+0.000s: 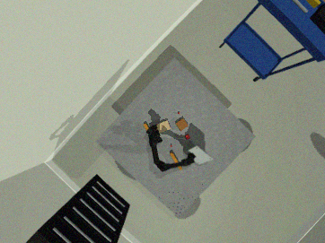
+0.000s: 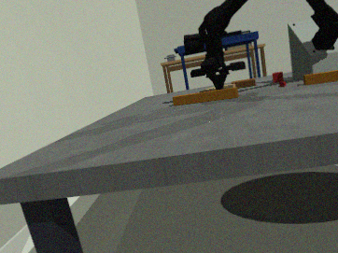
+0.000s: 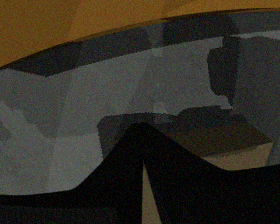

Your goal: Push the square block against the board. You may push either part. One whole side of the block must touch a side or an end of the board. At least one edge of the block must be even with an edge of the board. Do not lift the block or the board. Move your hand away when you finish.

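Tan block, orange board apart

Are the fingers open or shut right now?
Shut: the wrist view shows the fingers meeting at one dark peak, with nothing between them.
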{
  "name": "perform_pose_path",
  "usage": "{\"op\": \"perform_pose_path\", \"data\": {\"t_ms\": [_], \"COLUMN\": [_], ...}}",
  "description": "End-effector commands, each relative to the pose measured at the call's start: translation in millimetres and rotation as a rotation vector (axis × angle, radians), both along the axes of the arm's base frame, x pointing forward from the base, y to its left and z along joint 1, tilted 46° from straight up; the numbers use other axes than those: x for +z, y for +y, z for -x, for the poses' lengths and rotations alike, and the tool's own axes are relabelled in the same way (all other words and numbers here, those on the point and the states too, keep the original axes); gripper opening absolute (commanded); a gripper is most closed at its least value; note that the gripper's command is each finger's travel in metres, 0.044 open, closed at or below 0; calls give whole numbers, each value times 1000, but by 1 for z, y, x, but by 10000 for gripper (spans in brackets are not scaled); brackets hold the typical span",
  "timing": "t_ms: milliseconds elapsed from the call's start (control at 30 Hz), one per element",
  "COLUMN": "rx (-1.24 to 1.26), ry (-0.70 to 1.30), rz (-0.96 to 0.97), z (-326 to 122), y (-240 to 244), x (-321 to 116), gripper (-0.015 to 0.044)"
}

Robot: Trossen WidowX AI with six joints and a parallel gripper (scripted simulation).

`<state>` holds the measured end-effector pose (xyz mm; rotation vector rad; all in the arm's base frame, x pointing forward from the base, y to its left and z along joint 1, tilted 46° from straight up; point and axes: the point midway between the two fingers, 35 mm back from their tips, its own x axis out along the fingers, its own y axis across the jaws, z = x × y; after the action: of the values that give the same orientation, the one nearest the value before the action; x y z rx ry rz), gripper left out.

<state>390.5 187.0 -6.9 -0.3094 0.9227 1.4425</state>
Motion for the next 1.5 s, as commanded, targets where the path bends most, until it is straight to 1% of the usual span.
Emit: {"op": "perform_pose_path", "data": {"t_ms": [0,1033,1467], "rx": [8,8,8], "ry": [10,11,10], "rz": [10,13,12], "z": [6,16,9], "y": [-4,-38,-27], "x": [-9,-41,-31], "gripper": [0,0,0]}}
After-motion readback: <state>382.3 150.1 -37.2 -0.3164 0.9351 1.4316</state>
